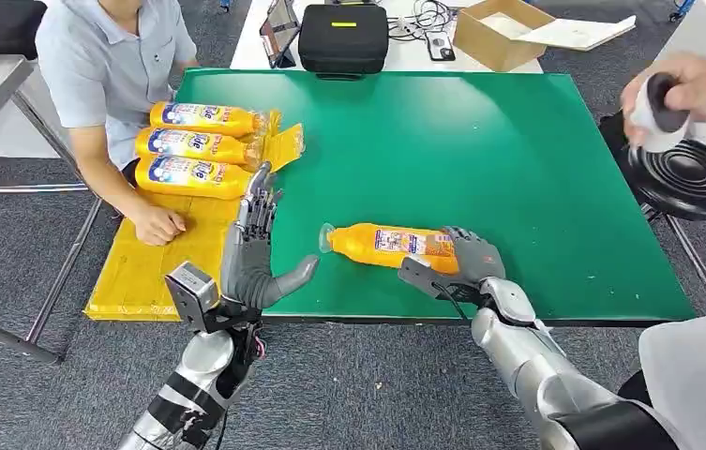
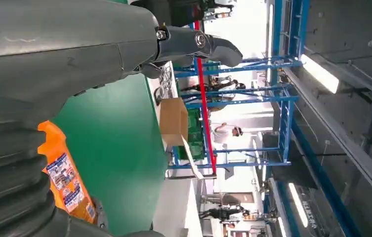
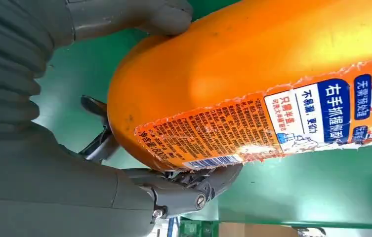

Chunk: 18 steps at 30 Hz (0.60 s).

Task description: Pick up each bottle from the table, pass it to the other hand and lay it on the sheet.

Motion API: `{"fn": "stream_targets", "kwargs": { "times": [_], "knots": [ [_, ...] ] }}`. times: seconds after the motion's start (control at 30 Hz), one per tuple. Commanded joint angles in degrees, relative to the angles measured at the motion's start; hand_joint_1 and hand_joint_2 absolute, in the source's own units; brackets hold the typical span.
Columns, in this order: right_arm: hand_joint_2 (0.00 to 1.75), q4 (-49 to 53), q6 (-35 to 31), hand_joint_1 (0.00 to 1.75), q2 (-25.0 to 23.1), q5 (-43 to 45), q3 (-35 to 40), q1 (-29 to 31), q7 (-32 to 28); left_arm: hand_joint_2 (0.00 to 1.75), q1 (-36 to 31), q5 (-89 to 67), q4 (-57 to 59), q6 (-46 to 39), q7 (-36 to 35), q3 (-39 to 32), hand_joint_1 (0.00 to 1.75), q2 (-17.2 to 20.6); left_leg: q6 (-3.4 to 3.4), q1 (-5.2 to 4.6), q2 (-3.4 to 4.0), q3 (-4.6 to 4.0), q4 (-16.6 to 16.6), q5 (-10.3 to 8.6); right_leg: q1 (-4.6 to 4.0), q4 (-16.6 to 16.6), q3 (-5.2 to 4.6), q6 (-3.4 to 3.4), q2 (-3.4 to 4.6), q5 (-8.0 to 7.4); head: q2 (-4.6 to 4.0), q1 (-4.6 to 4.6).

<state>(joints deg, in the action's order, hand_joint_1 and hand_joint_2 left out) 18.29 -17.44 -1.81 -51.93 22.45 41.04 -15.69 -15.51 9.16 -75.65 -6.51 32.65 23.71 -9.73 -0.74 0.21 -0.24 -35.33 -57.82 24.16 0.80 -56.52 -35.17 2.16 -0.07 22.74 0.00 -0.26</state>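
Table: a green table top (image 1: 480,141) fills the middle of the head view, with grey carpet around it.
Sheet: a yellow sheet (image 1: 157,258) lies at the left edge of the table, in the left part of the frame.
Bottles already there: three orange bottles (image 1: 201,148) lie side by side on the sheet, in the upper left.
Bottle in play: one orange bottle (image 1: 394,246) lies on its side on the green top, low in the middle of the frame, with its cap end pointing left.
Right hand: the right hand (image 1: 466,262) is wrapped around the fat bottom end of that bottle. In the right wrist view the thumb (image 3: 174,17) presses one side and the fingers (image 3: 208,180) hug the other.
Left hand: the left hand (image 1: 257,248) is wide open and holds nothing. It stands just to the left of the bottle's cap.
Person: a person sits at upper left with a hand (image 1: 157,225) resting on the sheet.
How the bottle will handle: it looks smooth, round and stiff, so it may slip or roll. It is likely a bit heavy if full. The label part in the middle seems the best place for the left hand to grab.
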Motion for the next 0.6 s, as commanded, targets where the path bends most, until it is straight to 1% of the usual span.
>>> {"fn": "stream_targets", "kwargs": {
  "times": [0.03,0.07,0.1,0.13,0.17,0.2,0.23,0.27,0.3,0.33,0.37,0.4,0.53,0.57,0.6],
  "knots": [
    [1.75,-1.8,-0.6,1.75,-2.5,11.8,-13.0,-1.7,-10.5,1.75,-0.7,0.6,1.5,-3.9,1.1,-2.4,0.0,-0.8,0.05,0.05,-0.06,0.31,0.1,0.09,-0.07,0.1,0.34,-0.1,-0.08,0.11,0.0,0.0],
    [1.75,-1.0,-1.5,1.75,-3.1,13.5,-14.5,-2.2,-13.6,1.75,0.2,0.8,0.6,-6.1,1.6,-3.4,0.0,-1.2,0.05,0.06,-0.03,0.26,0.1,0.09,-0.07,0.1,0.29,-0.09,-0.05,0.09,0.0,0.0],
    [1.75,0.5,0.1,1.75,-4.0,17.6,-17.5,-2.9,-18.0,1.75,1.2,0.5,-0.3,-9.2,2.0,-4.5,0.0,-1.5,0.04,0.04,0.0,0.2,0.1,0.07,-0.05,0.1,0.23,-0.08,-0.01,0.07,0.0,0.0],
    [1.75,1.6,0.6,1.75,-4.6,19.5,-18.9,-3.5,-19.9,1.75,1.9,1.7,-0.7,-9.7,1.5,-5.4,0.0,-1.8,0.04,0.04,0.08,0.16,0.1,0.07,-0.05,0.1,0.16,-0.07,0.07,0.04,0.0,0.0],
    [1.75,2.5,1.0,1.75,-4.9,20.9,-19.7,-4.0,-21.0,1.75,2.4,3.2,-1.0,-9.5,0.7,-6.0,0.0,-1.9,0.06,0.04,0.11,0.3,0.1,0.14,-0.05,0.1,0.3,-0.1,0.1,0.1,0.0,0.0],
    [1.75,4.9,2.2,1.75,-5.5,24.0,-21.6,-5.4,-23.0,1.75,3.5,6.5,-1.4,-8.7,-1.7,-7.0,0.0,-2.1,0.06,0.04,0.16,0.24,0.1,0.12,-0.05,0.1,0.23,-0.09,0.15,0.07,0.0,-0.02],
    [1.75,7.0,4.0,1.75,-5.7,26.5,-22.6,-6.6,-24.0,1.75,4.2,7.3,-1.8,-8.5,-2.2,-6.9,0.0,-1.8,0.05,0.02,0.13,0.15,0.1,0.08,-0.04,0.0,0.14,-0.07,0.13,0.04,0.0,-0.02],
    [1.75,11.1,5.8,1.75,-5.9,30.0,-23.5,-8.5,-24.3,1.75,5.3,8.0,-2.3,-8.6,-2.3,-7.0,0.0,-1.7,0.07,0.02,0.16,0.31,0.1,0.16,-0.04,0.0,0.28,-0.11,0.16,0.11,0.0,-0.02],
    [1.75,12.9,6.5,1.75,-5.8,31.6,-23.6,-9.3,-24.3,1.75,5.9,8.4,-2.5,-8.7,-2.4,-7.1,0.0,-1.7,0.05,0.01,0.07,0.17,0.1,0.09,-0.03,0.0,0.17,-0.08,0.06,0.07,0.0,-0.04],
    [1.75,15.4,7.3,1.75,-5.8,33.3,-23.9,-10.4,-24.3,1.75,6.5,9.1,-2.9,-8.7,-2.8,-7.3,0.0,-1.7,0.07,0.02,0.05,0.31,0.1,0.14,-0.04,0.0,0.31,-0.11,0.04,0.14,0.0,-0.02],
    [1.75,18.0,7.2,1.75,-5.6,34.8,-23.4,-11.4,-24.3,1.75,7.1,9.9,-3.0,-8.2,-3.4,-7.1,0.0,-1.4,0.05,0.01,0.0,0.19,0.1,0.1,-0.03,0.0,0.21,-0.09,0.01,0.11,0.0,-0.02],
    [1.75,19.2,7.3,1.75,-5.5,35.4,-23.3,-11.8,-24.3,1.75,7.2,10.3,-3.0,-7.8,-3.7,-7.1,0.0,-1.3,0.06,0.04,-0.01,0.29,0.1,0.16,-0.07,0.0,0.31,-0.11,0.02,0.16,0.0,-0.02],
    [1.75,20.2,7.9,1.75,-5.1,37.5,-22.2,-12.1,-24.3,1.75,7.1,10.3,-2.9,-7.7,-3.7,-6.6,0.0,-1.1,0.03,0.0,-0.03,0.05,0.0,0.07,0.0,0.0,0.1,-0.06,0.01,0.08,0.0,-0.02],
    [1.75,19.9,7.8,1.75,-5.1,37.9,-22.0,-12.0,-24.3,1.75,7.0,10.4,-3.0,-7.6,-3.7,-6.5,0.0,-1.1,0.03,0.01,-0.01,0.14,0.0,0.12,0.0,0.0,0.2,-0.08,0.01,0.12,0.0,-0.02],
    [1.75,19.8,7.8,1.75,-5.2,38.0,-22.0,-12.1,-24.3,1.75,7.0,10.4,-3.1,-7.6,-3.7,-6.4,0.0,-1.1,0.03,0.01,-0.04,0.0,0.0,0.05,0.0,0.0,0.06,-0.05,0.0,0.06,0.0,0.0]
  ]
}}
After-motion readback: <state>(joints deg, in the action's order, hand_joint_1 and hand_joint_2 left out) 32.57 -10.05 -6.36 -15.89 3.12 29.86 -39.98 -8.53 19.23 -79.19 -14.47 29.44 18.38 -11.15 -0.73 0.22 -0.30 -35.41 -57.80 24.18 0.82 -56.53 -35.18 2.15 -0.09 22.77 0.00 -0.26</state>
